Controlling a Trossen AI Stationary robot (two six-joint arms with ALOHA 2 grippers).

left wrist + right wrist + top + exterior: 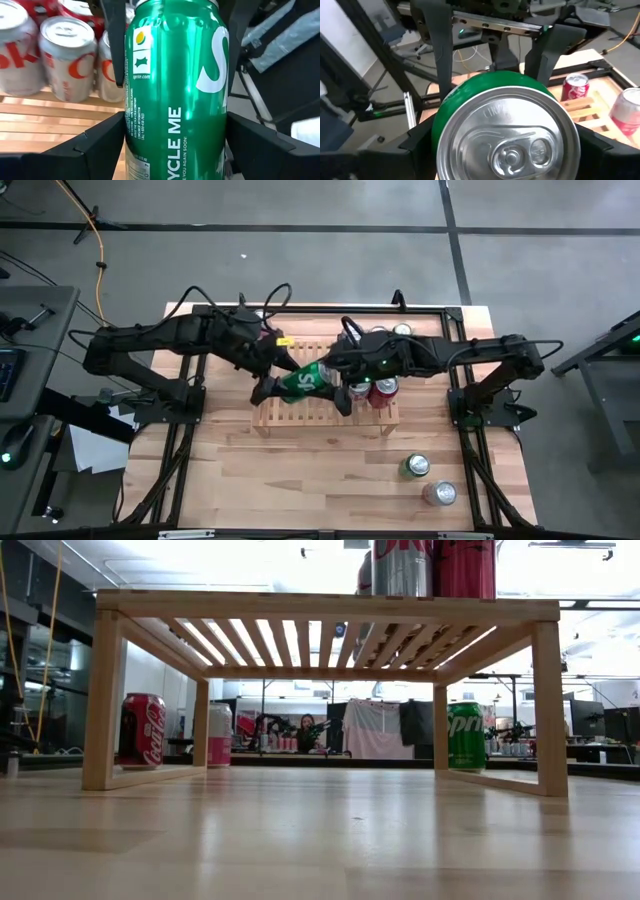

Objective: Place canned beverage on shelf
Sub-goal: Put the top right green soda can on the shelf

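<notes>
Sprite can, green, lies tilted above the shelf, gripped at once by the left gripper and the right gripper, each pinching its sides. Other cans stand on the slats just beside it.

You have the can lying sideways above the shelf, between both grippers. Other cans stand on the shelf's right end.
</notes>
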